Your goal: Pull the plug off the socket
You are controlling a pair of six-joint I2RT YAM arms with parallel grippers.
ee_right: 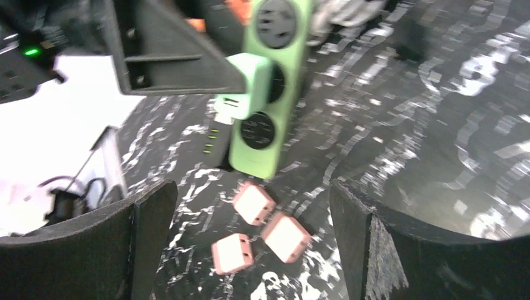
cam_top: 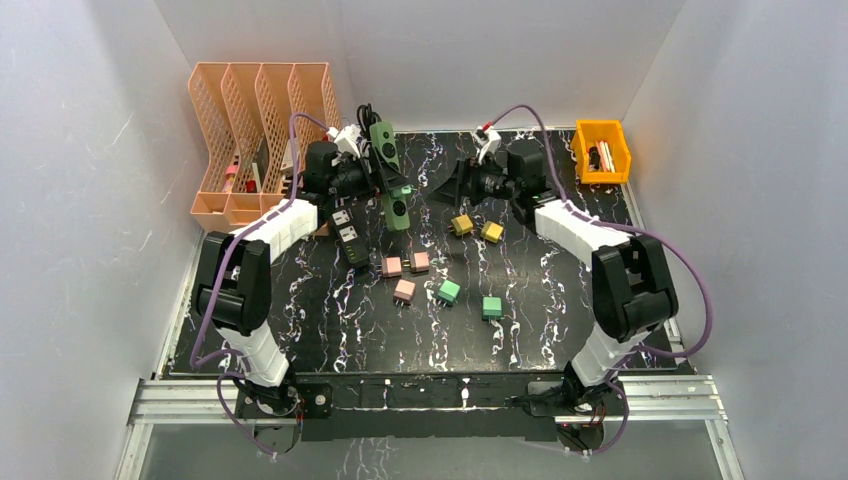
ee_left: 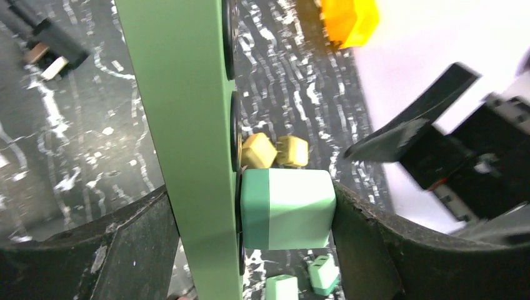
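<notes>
While left gripper (ee_left: 250, 209) clamps pale-green socket strip (ee_left: 181, 125) with boxy mint plug (ee_left: 294, 209) seated, right gripper (ee_right: 251, 187) gaping

Greens, pinks and yellows on black marble

The pale green power strip (ee_left: 181, 125) has black sockets (ee_right: 275, 19) and carries a mint-green plug (ee_left: 294, 209). The table (cam_top: 330, 330) is black, veined with white. Loose on it lie 3 pink plugs (cam_top: 404, 290), 2 yellow plugs (cam_top: 462, 225) and 2 green plugs (cam_top: 449, 292). The 2nd strip (cam_top: 350, 240) is black, the file rack (cam_top: 225, 110) peach and the bin (cam_top: 585, 140) orange-yellow.

left pincer (ee_left: 253, 240) clamped, right pincer (ee_right: 251, 194) spread wide.
</notes>
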